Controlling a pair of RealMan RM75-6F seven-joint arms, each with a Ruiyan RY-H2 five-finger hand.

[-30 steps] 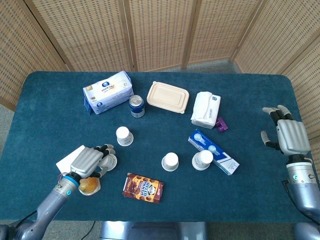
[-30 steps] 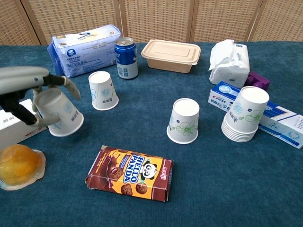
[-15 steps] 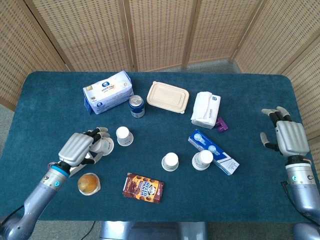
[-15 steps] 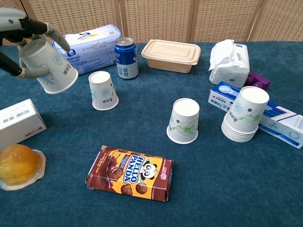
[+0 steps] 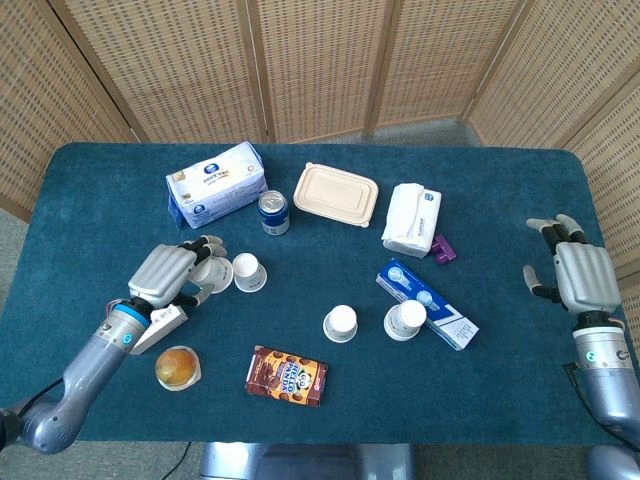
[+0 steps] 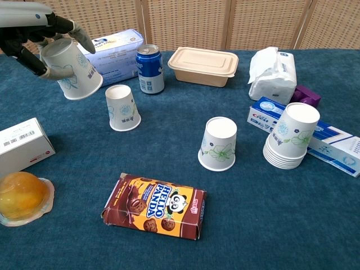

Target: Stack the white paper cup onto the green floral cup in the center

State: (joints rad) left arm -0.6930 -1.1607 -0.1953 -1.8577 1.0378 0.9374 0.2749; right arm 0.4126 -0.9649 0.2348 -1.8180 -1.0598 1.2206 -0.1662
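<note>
My left hand (image 6: 31, 28) (image 5: 172, 273) grips an upside-down white paper cup (image 6: 72, 70) with a pale floral print, lifted above the table at the left. The cup (image 5: 214, 277) hangs tilted, just left of another upside-down white cup (image 6: 122, 108) (image 5: 248, 272). The green floral cup (image 6: 218, 144) (image 5: 341, 323) stands upside down in the middle of the table, well to the right of the held cup. My right hand (image 5: 578, 272) hovers open at the table's far right edge, holding nothing.
A stack of cups (image 6: 291, 143) leans by a blue-white box (image 6: 333, 140). A Hello Panda box (image 6: 154, 205), a jelly cup (image 6: 21, 197) and a white carton (image 6: 21, 145) lie near the front. A soda can (image 6: 149, 68), wipes pack (image 6: 107, 52), lunch box (image 6: 203, 66) and tissue pack (image 6: 273, 74) line the back.
My left hand has lifted the white cup off the table beside the jelly cup and carried it up and to the right, toward the other white cup. The right hand barely moved.
</note>
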